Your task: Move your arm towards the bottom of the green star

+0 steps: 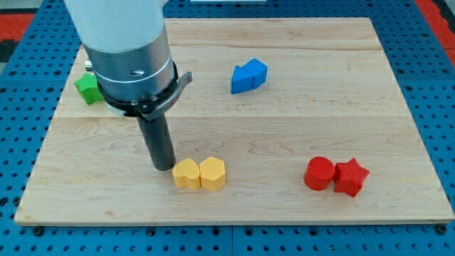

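The green star (87,88) lies near the view's left edge of the wooden board (284,206), partly hidden behind the arm's grey body. My tip (163,167) rests on the board well below and to the right of the green star. It stands just left of a yellow heart-shaped block (186,173), close to it; I cannot tell if they touch.
A second yellow block (212,173) sits against the yellow heart's right side. A blue block pair (249,76) lies at the upper middle. A red cylinder (319,173) and red star (350,177) lie at the lower right.
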{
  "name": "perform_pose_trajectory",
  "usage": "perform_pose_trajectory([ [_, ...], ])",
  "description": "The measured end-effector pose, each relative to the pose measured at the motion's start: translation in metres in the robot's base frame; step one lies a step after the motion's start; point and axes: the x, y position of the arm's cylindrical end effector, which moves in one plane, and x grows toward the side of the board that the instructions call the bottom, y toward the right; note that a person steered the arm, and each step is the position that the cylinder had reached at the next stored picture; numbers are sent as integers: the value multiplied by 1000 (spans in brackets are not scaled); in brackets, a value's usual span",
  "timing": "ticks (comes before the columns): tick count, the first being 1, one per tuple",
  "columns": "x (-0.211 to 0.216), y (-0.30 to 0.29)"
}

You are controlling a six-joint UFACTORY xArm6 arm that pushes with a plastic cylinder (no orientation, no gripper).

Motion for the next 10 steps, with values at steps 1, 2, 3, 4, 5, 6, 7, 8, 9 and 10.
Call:
perform_pose_trajectory([
  [1, 0, 1],
  [2, 0, 0],
  [3, 0, -2],
  [4, 0, -2],
  [5, 0, -2],
  [6, 0, -6],
  [7, 0, -6],
  [8, -3, -6],
  [9, -23, -40],
  [10, -38, -97],
])
